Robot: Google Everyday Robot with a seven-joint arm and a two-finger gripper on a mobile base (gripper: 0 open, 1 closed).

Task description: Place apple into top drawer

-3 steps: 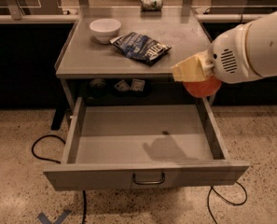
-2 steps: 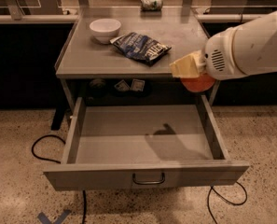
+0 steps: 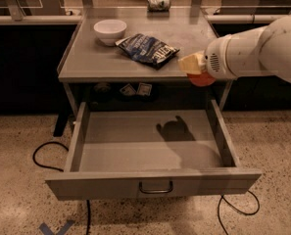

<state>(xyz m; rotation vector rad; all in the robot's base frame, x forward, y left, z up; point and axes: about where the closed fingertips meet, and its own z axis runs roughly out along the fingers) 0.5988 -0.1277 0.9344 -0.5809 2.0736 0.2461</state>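
The top drawer [image 3: 110, 184] is pulled wide open below the grey tabletop, and its inside is bare, with the arm's shadow on its floor. Its curved handle [image 3: 156, 187] sits at the front centre. My gripper [image 3: 198, 70] comes in from the right on a thick white arm and hangs above the drawer's back right corner, level with the tabletop's front edge. It is shut on the red-orange apple [image 3: 203, 79], which shows just under the yellowish fingers [image 3: 190, 62].
On the tabletop [image 3: 86, 62] stand a white bowl [image 3: 109, 31] at the back left, a dark blue chip bag [image 3: 149, 49] in the middle and a can [image 3: 158, 3] at the far edge. Black cables [image 3: 42, 158] lie on the speckled floor on both sides.
My gripper has moved a little to the left and back with the apple in it. Its shadow has shifted on the drawer floor. The drawer has stayed open.
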